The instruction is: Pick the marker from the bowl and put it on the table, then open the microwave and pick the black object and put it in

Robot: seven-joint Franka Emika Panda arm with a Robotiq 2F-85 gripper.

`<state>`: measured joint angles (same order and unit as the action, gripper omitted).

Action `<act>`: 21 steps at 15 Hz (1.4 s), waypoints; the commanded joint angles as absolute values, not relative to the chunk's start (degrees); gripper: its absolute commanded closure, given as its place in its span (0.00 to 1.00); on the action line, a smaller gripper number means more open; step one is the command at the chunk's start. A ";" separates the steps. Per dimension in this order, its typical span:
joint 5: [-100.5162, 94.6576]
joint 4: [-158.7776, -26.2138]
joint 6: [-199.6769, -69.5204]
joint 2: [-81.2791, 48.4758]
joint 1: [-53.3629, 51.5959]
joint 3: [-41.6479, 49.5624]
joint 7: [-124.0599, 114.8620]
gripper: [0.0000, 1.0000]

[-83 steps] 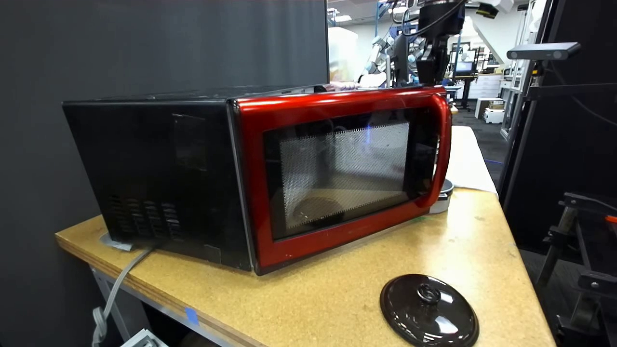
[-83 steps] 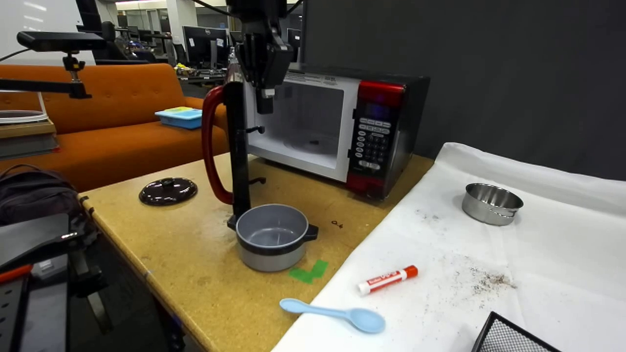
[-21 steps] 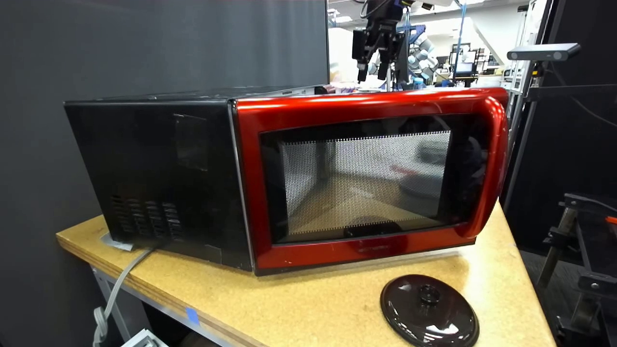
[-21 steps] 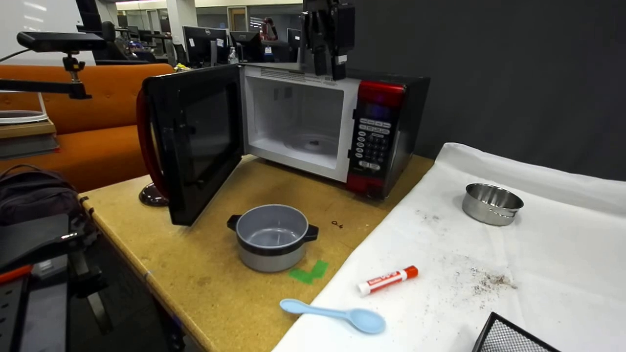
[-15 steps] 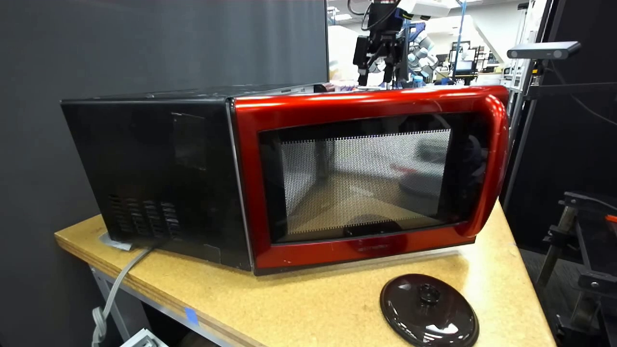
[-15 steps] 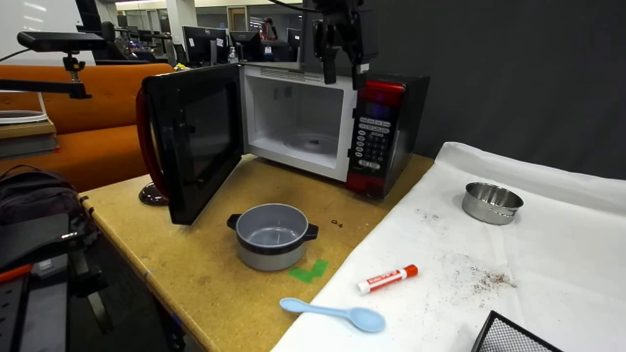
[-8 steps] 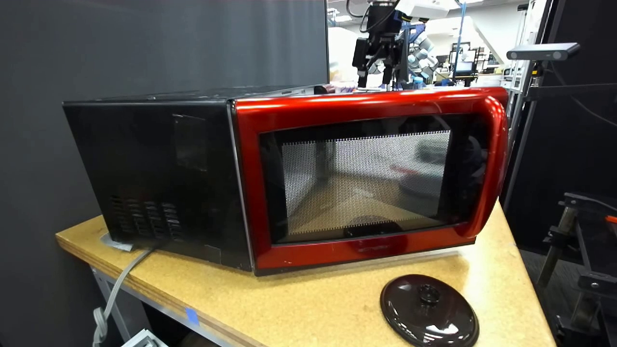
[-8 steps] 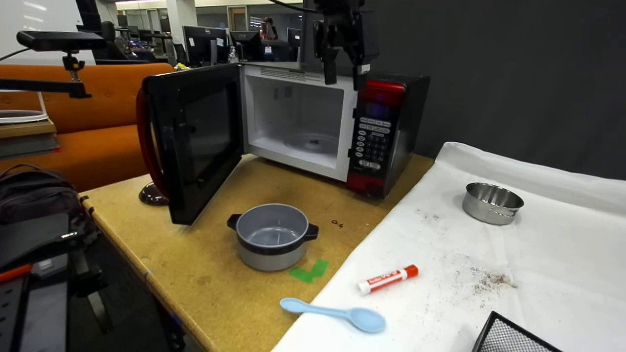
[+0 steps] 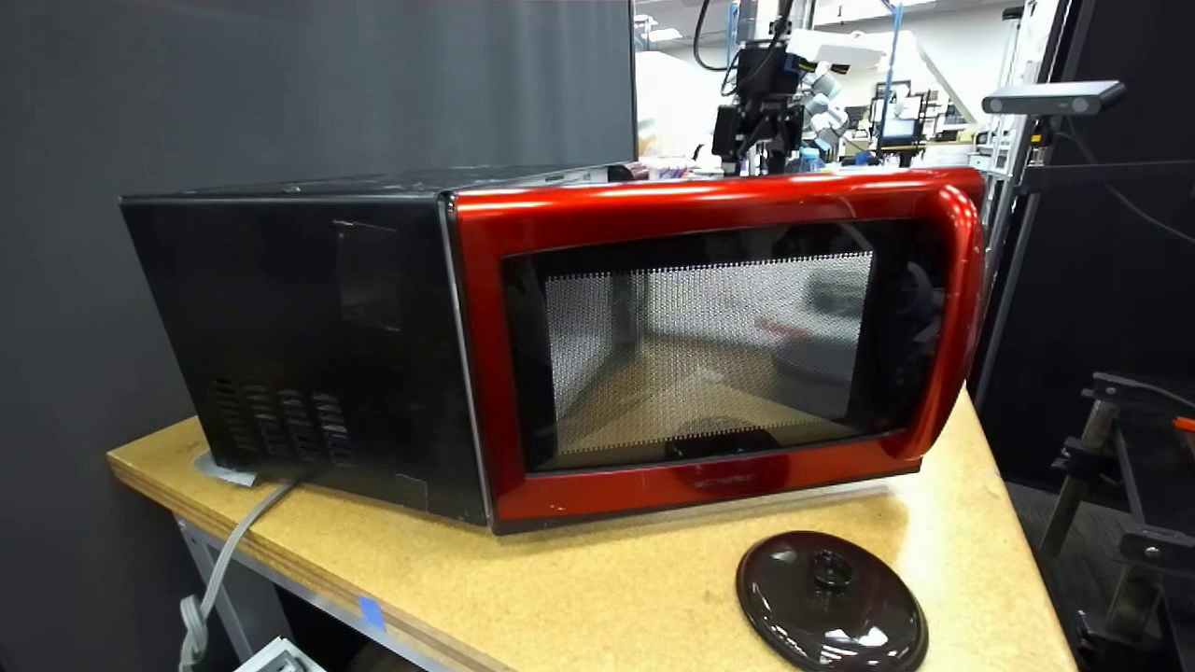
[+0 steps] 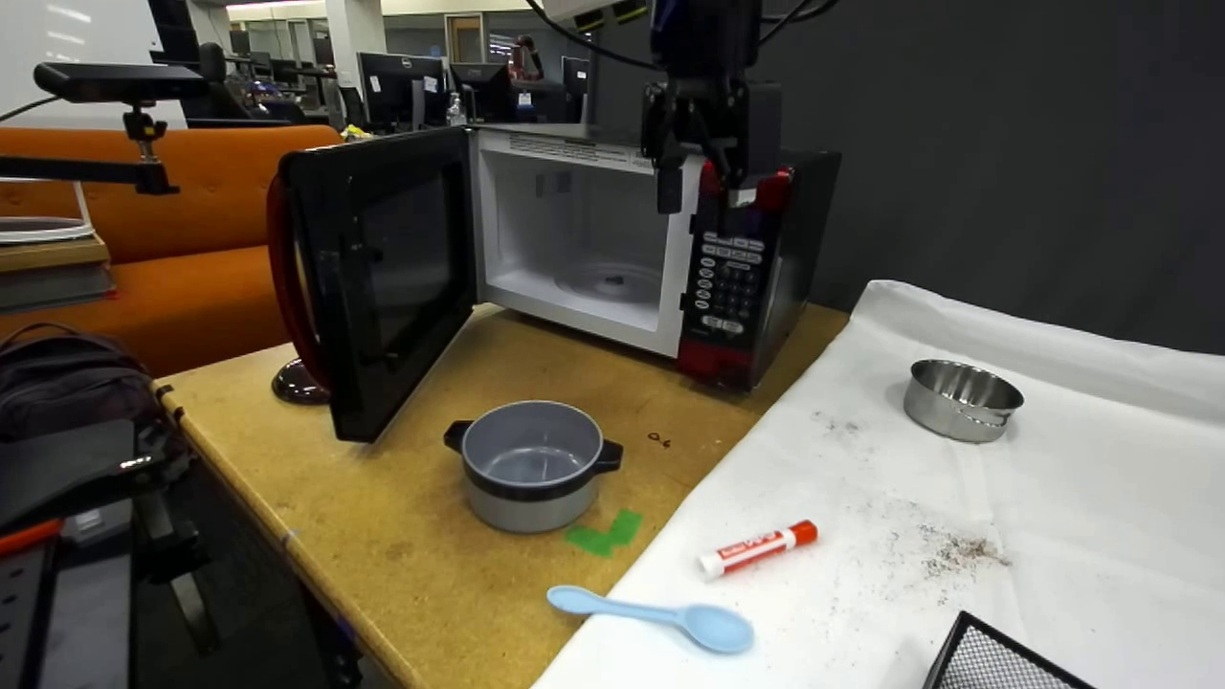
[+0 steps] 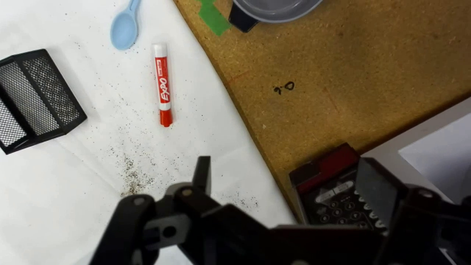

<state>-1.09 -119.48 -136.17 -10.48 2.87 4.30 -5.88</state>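
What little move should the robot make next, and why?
Probably ease the empty, open fingers toward the black mesh holder, likely the black thing to go in: the microwave door stands wide open, and the marker already lies on the white sheet.

Can make out, in an exterior view, the gripper (image 10: 703,196) with parted jaws, overlapping the upper front of the open microwave (image 10: 673,301). See a grey pot (image 10: 531,507) on the table (image 10: 402,574); on a white sheet (image 10: 861,632), a marker (image 10: 756,549) and a steel bowl (image 10: 947,413).
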 commanded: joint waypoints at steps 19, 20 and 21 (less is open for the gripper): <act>4.14 -120.88 -149.11 -19.54 16.78 9.88 16.29 0.00; 4.61 -120.53 -148.94 -20.01 17.88 9.63 17.49 0.00; 5.21 -120.09 -148.58 -20.50 19.10 9.21 19.21 0.00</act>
